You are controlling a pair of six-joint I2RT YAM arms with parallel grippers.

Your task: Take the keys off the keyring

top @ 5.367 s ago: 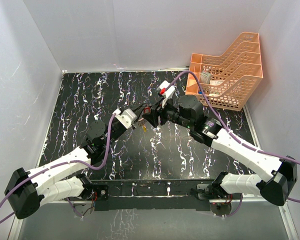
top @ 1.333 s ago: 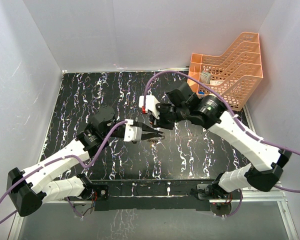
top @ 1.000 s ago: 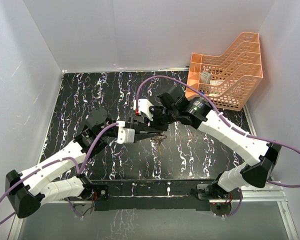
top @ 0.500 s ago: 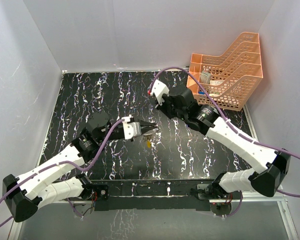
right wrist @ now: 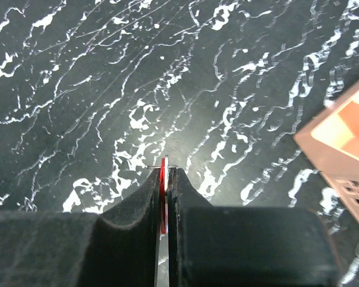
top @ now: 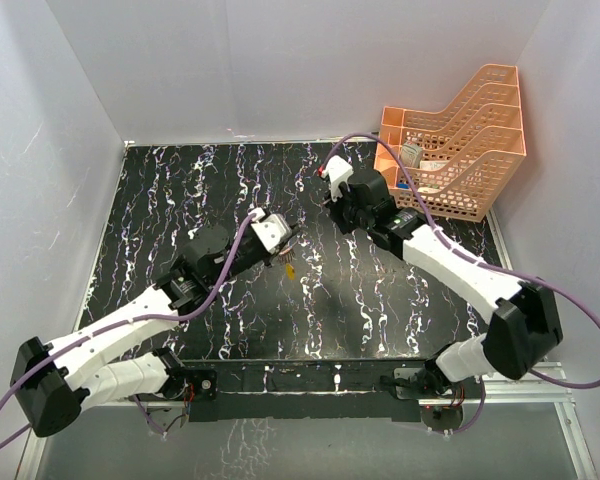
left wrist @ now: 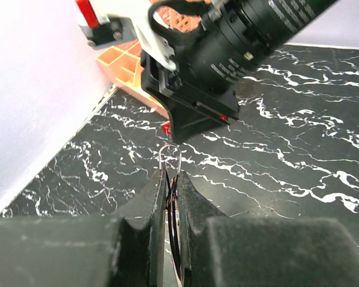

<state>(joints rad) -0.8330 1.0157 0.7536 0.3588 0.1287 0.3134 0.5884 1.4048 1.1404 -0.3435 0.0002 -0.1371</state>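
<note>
Both arms have drawn apart. Right hand, at 2 o'clock from left hand, pinches the red key. Left hand pinches the keyring, its cream-yellow key dangling at 6 o'clock.

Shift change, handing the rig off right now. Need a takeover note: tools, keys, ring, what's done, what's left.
Left tool: shut on the keyring, whose wire loop pokes out past the fingertips.
Right tool: shut on the red key, head pinched edge-on.
The tools are apart, and the red key looks off the ring.
Yellow key: just below the left tool in the top view, apparently hanging from the ring; the link is too small to see.
Done: red key, probably.
Left: set it down, then free the yellow key.
</note>
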